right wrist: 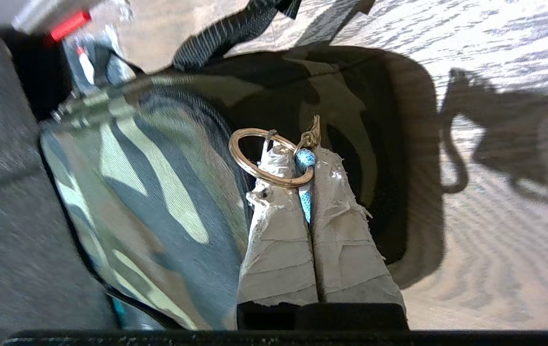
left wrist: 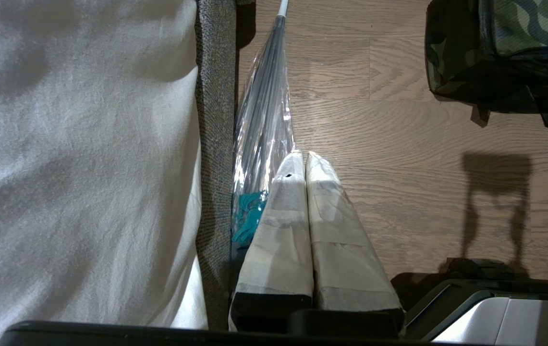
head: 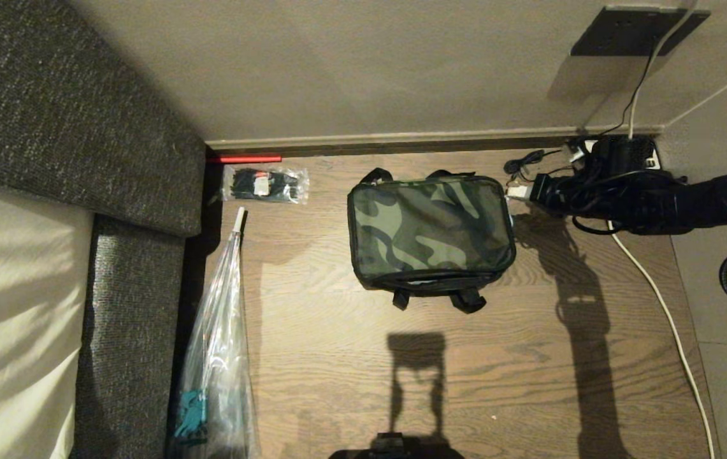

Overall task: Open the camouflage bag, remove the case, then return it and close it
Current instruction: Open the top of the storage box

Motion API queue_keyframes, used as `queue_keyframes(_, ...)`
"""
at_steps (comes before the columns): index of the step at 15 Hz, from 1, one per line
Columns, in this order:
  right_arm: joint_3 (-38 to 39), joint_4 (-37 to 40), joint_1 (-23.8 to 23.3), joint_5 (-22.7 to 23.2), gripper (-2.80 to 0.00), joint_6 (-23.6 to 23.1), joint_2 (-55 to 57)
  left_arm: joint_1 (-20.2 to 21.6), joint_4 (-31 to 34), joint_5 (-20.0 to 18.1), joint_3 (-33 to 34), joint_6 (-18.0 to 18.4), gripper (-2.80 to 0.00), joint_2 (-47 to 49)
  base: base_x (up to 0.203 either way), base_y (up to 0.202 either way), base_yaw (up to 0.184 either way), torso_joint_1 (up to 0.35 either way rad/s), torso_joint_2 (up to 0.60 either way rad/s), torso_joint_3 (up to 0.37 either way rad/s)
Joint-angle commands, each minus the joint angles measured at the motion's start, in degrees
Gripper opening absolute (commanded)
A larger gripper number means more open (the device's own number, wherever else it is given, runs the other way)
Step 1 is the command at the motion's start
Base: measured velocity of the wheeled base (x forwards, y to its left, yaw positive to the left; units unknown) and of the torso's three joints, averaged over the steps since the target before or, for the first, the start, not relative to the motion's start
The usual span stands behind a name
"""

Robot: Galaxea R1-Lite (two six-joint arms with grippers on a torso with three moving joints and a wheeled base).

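The camouflage bag (head: 430, 226) lies zipped on the wooden floor, black straps at its near and far sides; a corner of the camouflage bag (left wrist: 504, 48) also shows in the left wrist view. My right gripper (head: 516, 191) reaches in from the right to the bag's far right corner. In the right wrist view my right gripper (right wrist: 300, 161) is shut on the light blue zipper pull (right wrist: 305, 158), which hangs with a brass ring (right wrist: 264, 177) beside the camouflage bag (right wrist: 149, 182). The case is hidden. My left gripper (left wrist: 300, 156) is shut and empty, parked low by the sofa.
A grey sofa (head: 70, 127) with a pale cushion fills the left. A clear folded umbrella (head: 220, 344) lies along it. A small plastic packet (head: 266, 183) and a red stick (head: 245, 159) lie near the skirting. A white cable (head: 662, 306) and power strip (head: 624, 153) sit at right.
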Motion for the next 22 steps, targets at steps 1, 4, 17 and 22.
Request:
queue_keyframes(1, -2.69, 0.73, 0.15, 0.14, -2.8, 1.8, 0.85, 0.01, -0.01, 0.05, 0.01, -0.04, -2.8, -0.09, 0.0, 0.0, 0.0, 0.0, 0.0, 0.0)
queue_keyframes(4, -4.68, 1.47, 0.54, -1.01, -2.8, 2.32, 1.88, 0.01, -0.01, 0.06, 0.01, -0.04, -2.8, -0.09, 0.0, 0.0, 0.0, 0.0, 0.0, 0.0)
queue_keyframes(17, -10.23, 4.57, 1.88, -1.46, -2.8, 5.49, 3.14, 0.01, -0.01, 0.06, 0.01, -0.04, -2.8, -0.09, 0.0, 0.0, 0.0, 0.0, 0.0, 0.0)
queue_keyframes(22, -9.67, -2.06, 3.44, -12.51, -2.8, 1.73, 6.68, 0.01, -0.01, 0.04, 0.01, -0.04, -2.8, -0.09, 0.0, 0.0, 0.0, 0.0, 0.0, 0.0)
